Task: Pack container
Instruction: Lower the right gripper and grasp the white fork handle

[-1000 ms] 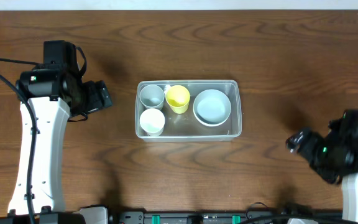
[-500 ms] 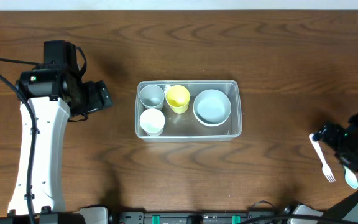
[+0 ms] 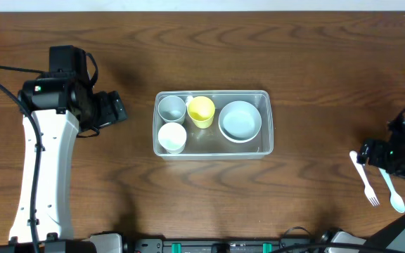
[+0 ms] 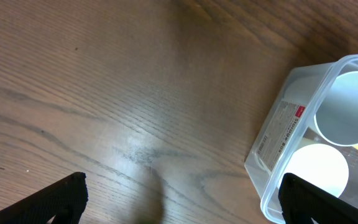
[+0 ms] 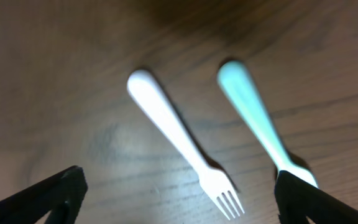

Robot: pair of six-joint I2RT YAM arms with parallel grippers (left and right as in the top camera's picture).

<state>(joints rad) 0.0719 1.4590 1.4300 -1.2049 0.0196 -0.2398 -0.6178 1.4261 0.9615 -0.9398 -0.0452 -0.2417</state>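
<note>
On the left of the table (image 3: 294,49), the left gripper (image 4: 182,202) hangs over bare wood, jaws spread wide and holding nothing. Near it, at mid-table, sits the container (image 3: 213,92). Inside it are a grey cup (image 3: 172,107), a white cup (image 3: 172,137), a yellow cup (image 3: 201,111) and a pale bowl (image 3: 240,120). Well apart at the far right, the right gripper (image 5: 182,199) hovers, jaws wide apart and empty, above a white fork (image 5: 179,137) and a light-blue spoon (image 5: 247,106) lying side by side.
</note>
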